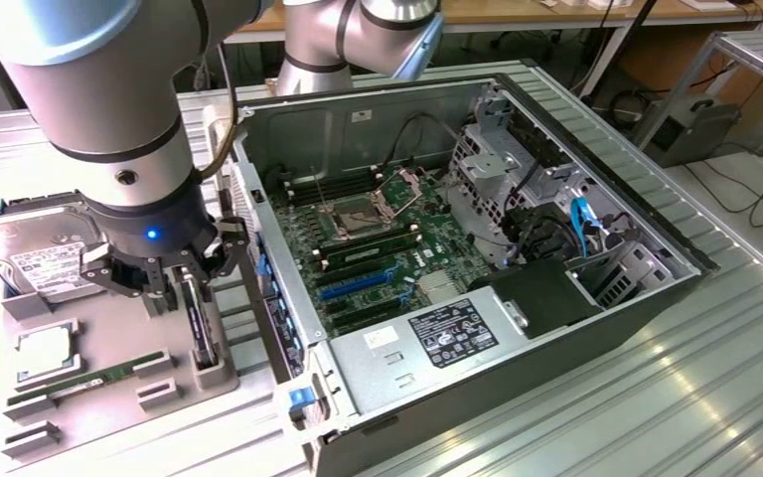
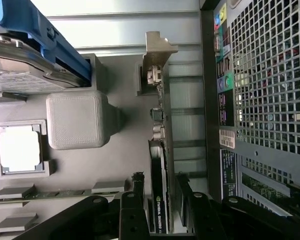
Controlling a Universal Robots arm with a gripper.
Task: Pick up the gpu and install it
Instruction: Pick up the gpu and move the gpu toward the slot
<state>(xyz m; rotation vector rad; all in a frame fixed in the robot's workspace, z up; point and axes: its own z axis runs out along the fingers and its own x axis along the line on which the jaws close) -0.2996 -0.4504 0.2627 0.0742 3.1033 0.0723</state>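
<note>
Surroundings: a grey holding tray [image 1: 110, 333] lies on the ribbed metal bench [image 1: 699, 397], just beside the open computer case [image 1: 488, 248]. On the tray are a hard drive [image 1: 37, 253] in a blue carrier [image 2: 37, 30], a processor chip [image 2: 20, 149], a green RAM stick [image 1: 83, 383] and a raised grey block [image 2: 75, 120]. The block is the nearest obstruction on the tray side of the gpu. On the other side stands the case's perforated rear panel [image 2: 270, 75].

Clearances: a narrow strip of bare bench separates the tray edge from the case wall. The space above the tray is open apart from the arm. The case's side is off, exposing the motherboard [image 1: 381, 253].

The gpu [image 2: 158, 130] stands on edge in a slot along the tray edge nearest the case. Its long axis runs parallel to the case wall. The silver bracket [image 2: 157, 50] is at the hard-drive end and the opposite end is level with the RAM stick.

The gripper [image 2: 160, 179] is directly over the gpu. The jaws are spread, one on each side of the card, with a gap visible on both sides.
</note>
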